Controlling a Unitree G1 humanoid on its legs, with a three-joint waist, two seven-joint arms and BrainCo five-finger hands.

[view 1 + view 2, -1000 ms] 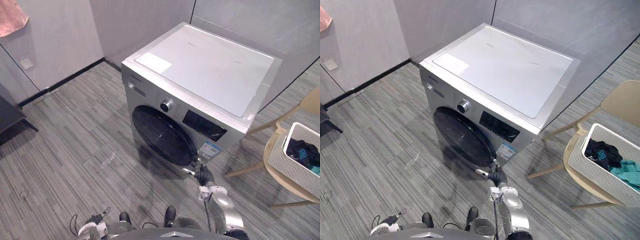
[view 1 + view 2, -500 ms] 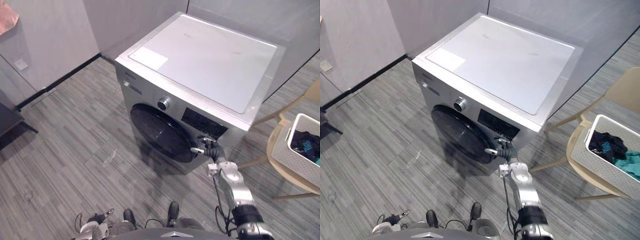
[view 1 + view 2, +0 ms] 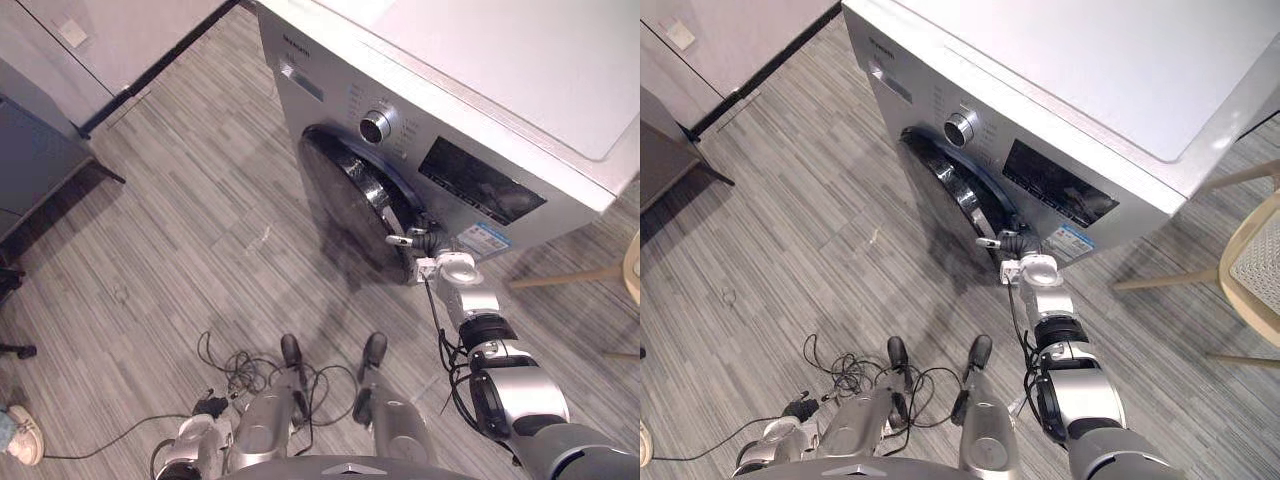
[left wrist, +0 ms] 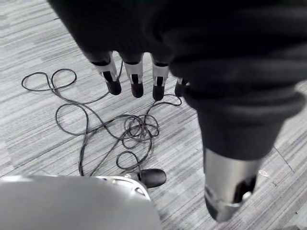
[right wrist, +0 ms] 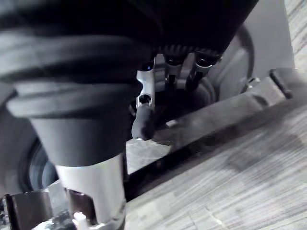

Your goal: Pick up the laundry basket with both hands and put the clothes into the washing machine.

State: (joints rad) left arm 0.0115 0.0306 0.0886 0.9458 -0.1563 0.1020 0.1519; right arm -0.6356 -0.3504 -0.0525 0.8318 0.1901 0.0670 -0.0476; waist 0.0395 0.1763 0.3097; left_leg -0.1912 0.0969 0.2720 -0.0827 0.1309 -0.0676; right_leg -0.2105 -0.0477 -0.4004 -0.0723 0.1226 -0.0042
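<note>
The silver washing machine [image 3: 480, 90] stands ahead with its round dark door [image 3: 352, 200] swung slightly ajar. My right hand [image 3: 418, 248] is at the door's right edge; in the right wrist view its fingers [image 5: 182, 72] curl into the gap behind the door rim and the thumb sticks out in front. My left hand [image 4: 136, 79] hangs low at my left side over the floor, fingers straight, holding nothing. The white lattice laundry basket [image 3: 1260, 265] sits on a beige chair [image 3: 1240, 305] at the far right, cut off by the view's edge.
A dark piece of furniture [image 3: 40, 170] stands to the left by the wall. A person's shoe [image 3: 20, 435] shows at the lower left corner. Grey striped floor lies open to the left of the machine. Chair legs [image 3: 1160, 275] reach toward the machine's right side.
The camera has moved closer and tipped down. My right hand moved down a little at the door's right edge, and the door now stands slightly ajar.
</note>
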